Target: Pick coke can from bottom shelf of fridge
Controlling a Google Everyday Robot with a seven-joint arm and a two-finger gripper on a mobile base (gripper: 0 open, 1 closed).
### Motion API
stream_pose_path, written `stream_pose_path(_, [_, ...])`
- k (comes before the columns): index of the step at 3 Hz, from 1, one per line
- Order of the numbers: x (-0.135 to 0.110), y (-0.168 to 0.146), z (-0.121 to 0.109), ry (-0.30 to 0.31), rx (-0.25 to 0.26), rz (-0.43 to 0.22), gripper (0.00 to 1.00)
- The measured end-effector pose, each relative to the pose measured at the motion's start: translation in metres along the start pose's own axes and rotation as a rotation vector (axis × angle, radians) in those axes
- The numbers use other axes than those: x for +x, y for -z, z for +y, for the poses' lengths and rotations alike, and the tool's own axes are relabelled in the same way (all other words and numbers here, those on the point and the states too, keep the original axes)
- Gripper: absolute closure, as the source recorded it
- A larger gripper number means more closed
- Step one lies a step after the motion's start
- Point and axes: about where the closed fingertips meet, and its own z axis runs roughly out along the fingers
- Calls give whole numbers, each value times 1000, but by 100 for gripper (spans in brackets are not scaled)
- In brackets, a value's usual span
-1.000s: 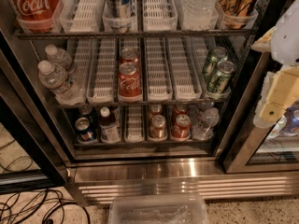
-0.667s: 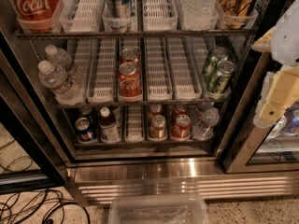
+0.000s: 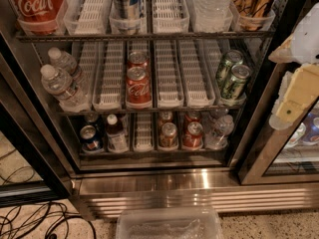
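The fridge (image 3: pixel 149 180) stands open in front of me. On its bottom shelf (image 3: pixel 149 152) the bright red coke can (image 3: pixel 193 135) stands right of centre, next to a duller brownish-red can (image 3: pixel 168 135) on its left and a clear water bottle (image 3: pixel 220 131) on its right. A second red can shows behind it. My gripper (image 3: pixel 291 96), beige and white, hangs at the right edge of the view, outside the fridge, above and to the right of the coke can and well apart from it.
A dark blue can (image 3: pixel 89 138) and a small bottle (image 3: pixel 117 133) stand at the bottom shelf's left. The middle shelf holds red cans (image 3: pixel 138 86), green cans (image 3: pixel 232 78) and water bottles (image 3: pixel 62 83). A clear plastic bin (image 3: pixel 169 225) and cables (image 3: pixel 30 223) lie on the floor.
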Motion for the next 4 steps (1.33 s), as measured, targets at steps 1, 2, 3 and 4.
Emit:
stream_pose_path(1, [0,0,0,0,0,0,0])
stream_pose_path(2, [5,-17,7,9,8,6,0])
stream_pose_path(3, [22,-58,27,-2,-14,-14,0])
stream_pose_path(4, [46,-115,56,-12,-66,-40,0])
